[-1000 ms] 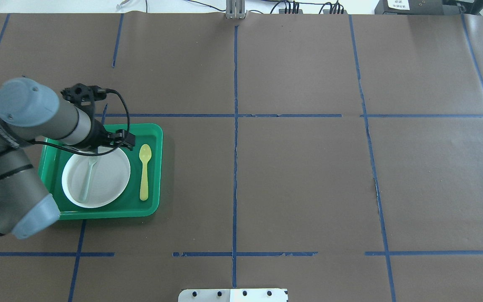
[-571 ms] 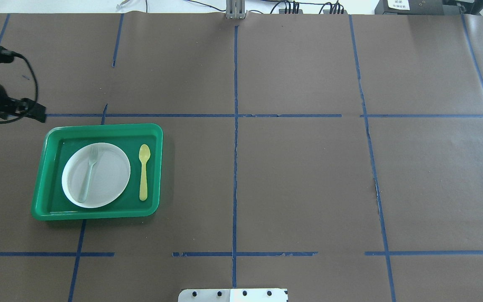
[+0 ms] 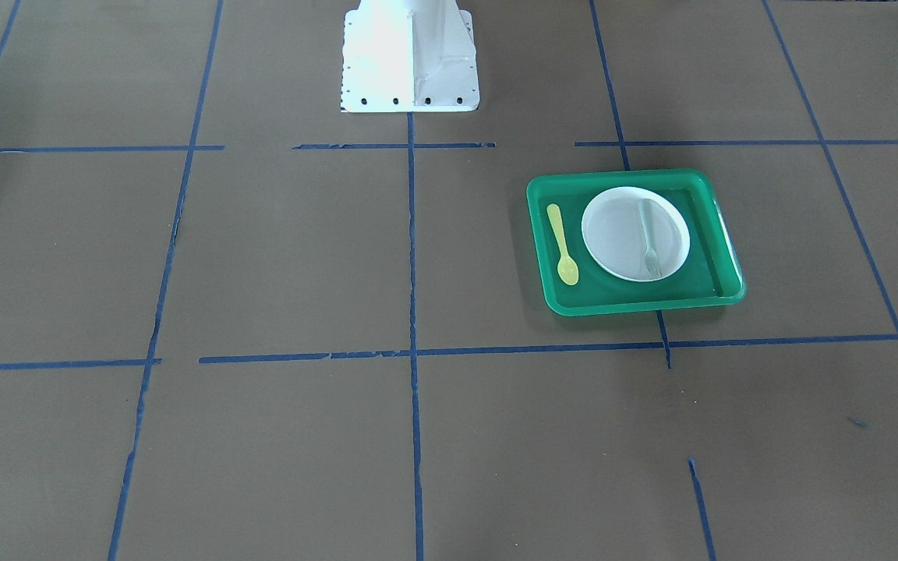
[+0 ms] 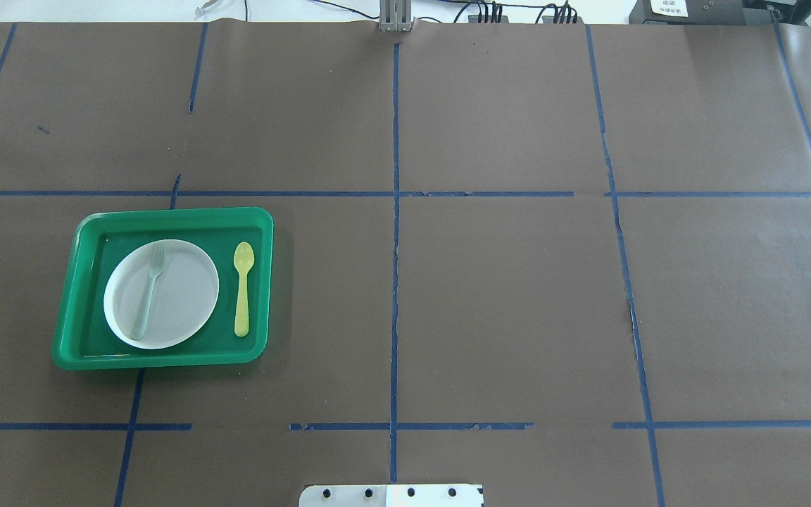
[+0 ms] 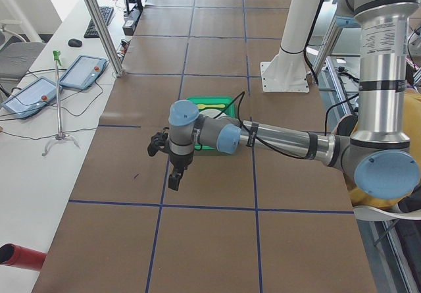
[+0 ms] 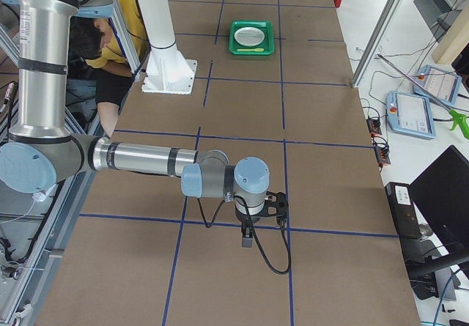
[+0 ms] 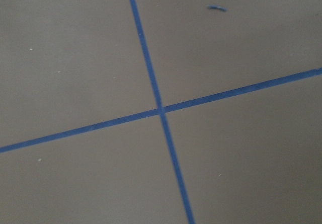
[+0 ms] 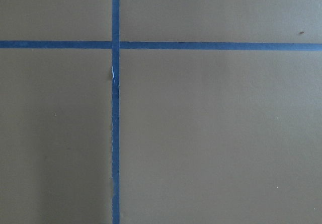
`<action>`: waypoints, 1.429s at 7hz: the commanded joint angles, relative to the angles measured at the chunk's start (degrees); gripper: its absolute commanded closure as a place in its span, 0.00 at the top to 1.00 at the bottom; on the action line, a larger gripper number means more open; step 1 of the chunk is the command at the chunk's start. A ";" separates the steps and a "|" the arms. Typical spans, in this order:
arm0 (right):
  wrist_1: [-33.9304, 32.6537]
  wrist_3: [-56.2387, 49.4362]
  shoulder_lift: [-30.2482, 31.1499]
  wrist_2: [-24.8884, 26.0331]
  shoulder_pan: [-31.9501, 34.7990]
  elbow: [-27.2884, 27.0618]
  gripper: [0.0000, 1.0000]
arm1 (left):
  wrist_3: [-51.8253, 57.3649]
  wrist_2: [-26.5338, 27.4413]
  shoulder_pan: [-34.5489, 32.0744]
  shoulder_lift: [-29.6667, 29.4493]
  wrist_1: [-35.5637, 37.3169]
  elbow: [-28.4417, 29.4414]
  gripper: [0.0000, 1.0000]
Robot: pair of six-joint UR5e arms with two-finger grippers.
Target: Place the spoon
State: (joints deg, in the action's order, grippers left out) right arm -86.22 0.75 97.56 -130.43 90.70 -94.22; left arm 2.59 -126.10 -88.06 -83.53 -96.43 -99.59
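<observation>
The brown paper-covered table [image 4: 490, 296], lined with blue tape, bore a green rectangular plastic tray [image 4: 166, 213] on its left half. The left gripper [image 5: 173, 180] hung over bare paper left of the tray, and the right gripper [image 6: 247, 239] near the table's right end. Whether their fingers were spread or pressed together could not be told. A round white plate [image 4: 187, 296] in the tray carried a pale grey translucent fork [image 4: 146, 299]. The small pale-yellow plastic spoon [image 4: 242, 296] lay on the tray floor just right of the plate, its bowl at the far end.

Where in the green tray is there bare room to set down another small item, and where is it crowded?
Bare: the plate surface between the fork and the spoon; the tray corners outside the plate's curve. Crowded: the narrow strips either side of the spoon.
</observation>
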 commanded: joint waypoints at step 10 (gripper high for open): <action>0.00 0.04 0.00 0.00 0.00 0.00 1.00 | 1.63 -3.19 -5.99 2.49 -0.60 1.68 1.00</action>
State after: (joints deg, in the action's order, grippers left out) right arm -86.22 0.79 97.56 -130.43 90.70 -94.22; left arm 4.22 -129.28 -94.04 -81.01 -96.97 -97.88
